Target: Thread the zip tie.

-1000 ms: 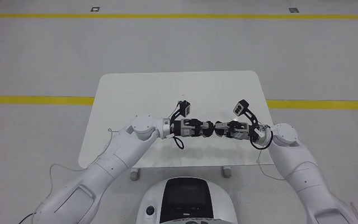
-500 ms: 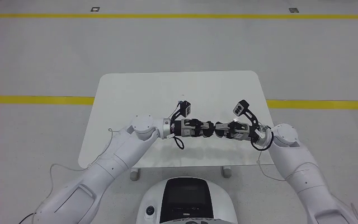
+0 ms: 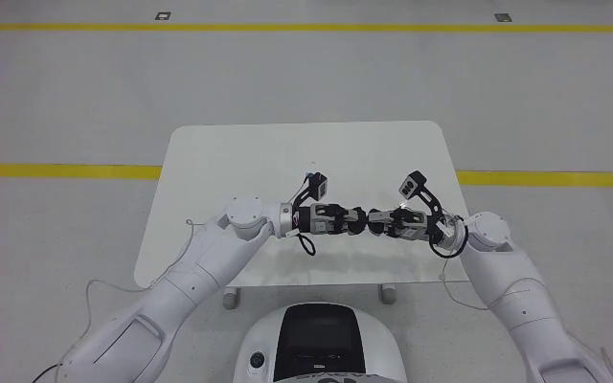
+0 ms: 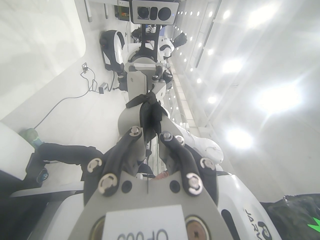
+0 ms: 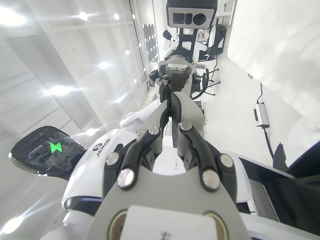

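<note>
The left pincer point(image 3: 358, 218) and right pincer point(image 3: 375, 219) are positioned tip to tip above the white table point(image 3: 239, 163), at 4 o'clock from the table centre, not far from it. The left pincer lies at 9 o'clock from the meeting point and the right pincer at 3 o'clock. Both pincers have their fingers drawn together (what they clamp cannot be resolved). The zip tie, at this meeting point, is too small to tell.
</note>
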